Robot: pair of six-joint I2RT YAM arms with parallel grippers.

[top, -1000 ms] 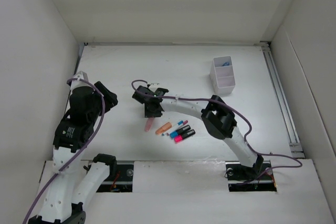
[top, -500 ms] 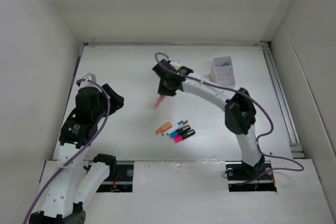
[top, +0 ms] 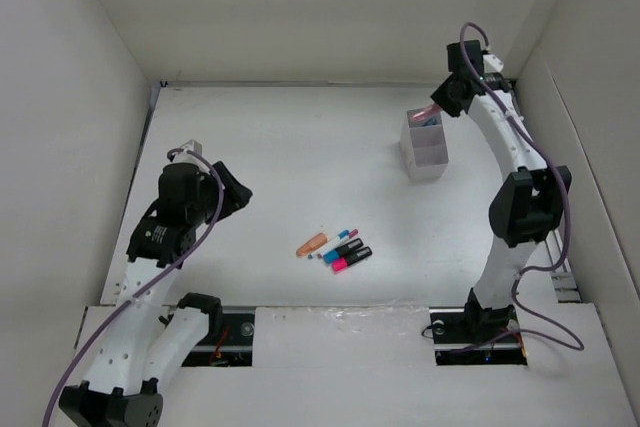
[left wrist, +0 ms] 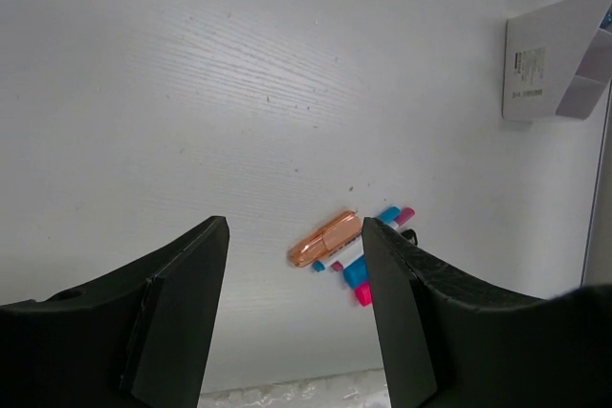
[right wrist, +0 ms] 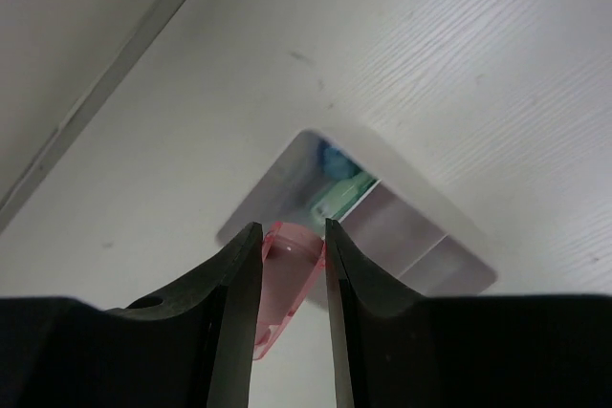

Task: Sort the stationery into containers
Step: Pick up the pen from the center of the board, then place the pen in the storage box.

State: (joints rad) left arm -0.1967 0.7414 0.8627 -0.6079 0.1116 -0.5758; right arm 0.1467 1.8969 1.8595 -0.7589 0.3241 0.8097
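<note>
Right wrist view shows the right tool (right wrist: 292, 228) clamped on a stubby pastel pink piece (right wrist: 287, 284), long axis pointing down, just above the white translucent plastic box (right wrist: 435, 250), at its green-and-blue-filled compartment. The left tool (left wrist: 294, 228) gapes empty.

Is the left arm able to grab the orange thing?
Probably yes: the orange piece lies in the open ahead of the left end effector, whose jaws stand apart and empty; markers crowd one side only.
</note>
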